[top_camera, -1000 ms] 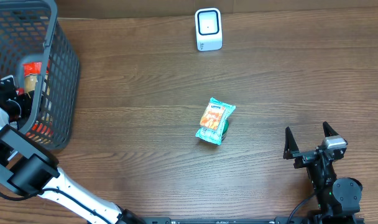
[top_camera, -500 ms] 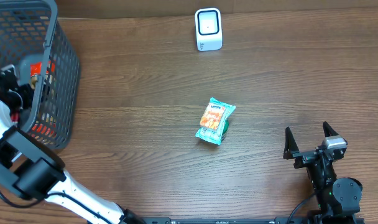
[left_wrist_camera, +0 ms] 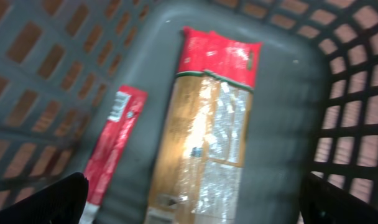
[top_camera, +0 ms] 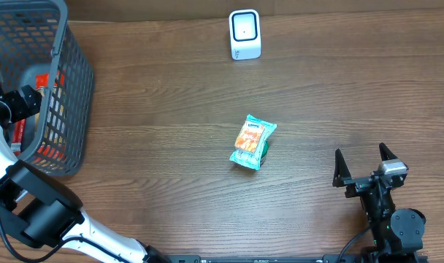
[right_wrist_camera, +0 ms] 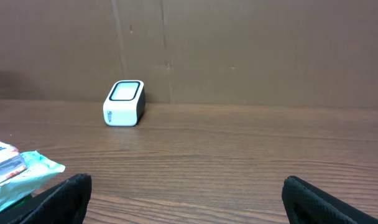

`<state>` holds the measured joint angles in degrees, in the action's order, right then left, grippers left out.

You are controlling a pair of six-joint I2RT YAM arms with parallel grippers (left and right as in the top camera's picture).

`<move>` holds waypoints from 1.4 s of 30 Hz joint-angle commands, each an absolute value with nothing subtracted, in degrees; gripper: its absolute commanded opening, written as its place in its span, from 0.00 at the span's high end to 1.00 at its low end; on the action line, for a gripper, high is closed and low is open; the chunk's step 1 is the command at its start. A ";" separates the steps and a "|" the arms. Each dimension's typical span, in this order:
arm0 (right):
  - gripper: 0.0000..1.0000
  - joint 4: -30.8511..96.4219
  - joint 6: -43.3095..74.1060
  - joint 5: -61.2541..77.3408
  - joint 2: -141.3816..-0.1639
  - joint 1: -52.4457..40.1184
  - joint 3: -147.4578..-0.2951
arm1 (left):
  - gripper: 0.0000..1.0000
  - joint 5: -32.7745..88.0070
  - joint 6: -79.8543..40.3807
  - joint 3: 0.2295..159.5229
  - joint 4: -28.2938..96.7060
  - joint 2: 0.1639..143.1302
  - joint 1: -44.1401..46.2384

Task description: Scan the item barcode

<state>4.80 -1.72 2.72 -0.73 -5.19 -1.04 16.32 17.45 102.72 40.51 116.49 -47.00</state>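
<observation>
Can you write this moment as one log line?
left gripper: open over basket | right gripper: open, empty | snack pack: lying on table

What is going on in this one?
The left gripper hangs open inside the grey basket, holding nothing, above a long red-and-clear package and a thin red packet lying on its floor. The right gripper sits open and empty at the table's near right. A teal snack packet lies mid-table, apart from the white scanner at the far edge.

Basket (top_camera: 70, 93) walls tight around left jaws
</observation>
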 commanded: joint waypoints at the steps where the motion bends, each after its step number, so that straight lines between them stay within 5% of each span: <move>1: 0.00 4.64 -1.87 2.61 -0.16 -5.06 -0.45 | 0.00 12.45 16.27 102.76 39.97 117.56 -47.33; 28: 0.00 4.64 -1.87 2.61 -0.16 -5.06 -0.45 | 0.00 21.58 20.78 104.33 34.68 125.69 -50.85; 34: 0.00 4.64 -1.87 2.61 -0.16 -5.06 -0.45 | 0.17 7.35 21.61 104.38 34.44 123.39 -50.87; 42: 0.00 4.64 -1.87 2.61 -0.16 -5.06 -0.45 | 0.32 4.89 25.76 104.27 33.45 126.26 -51.09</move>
<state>4.80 -1.67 2.74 -0.73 -5.19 -1.04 7.35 23.24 102.80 34.44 126.21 -50.76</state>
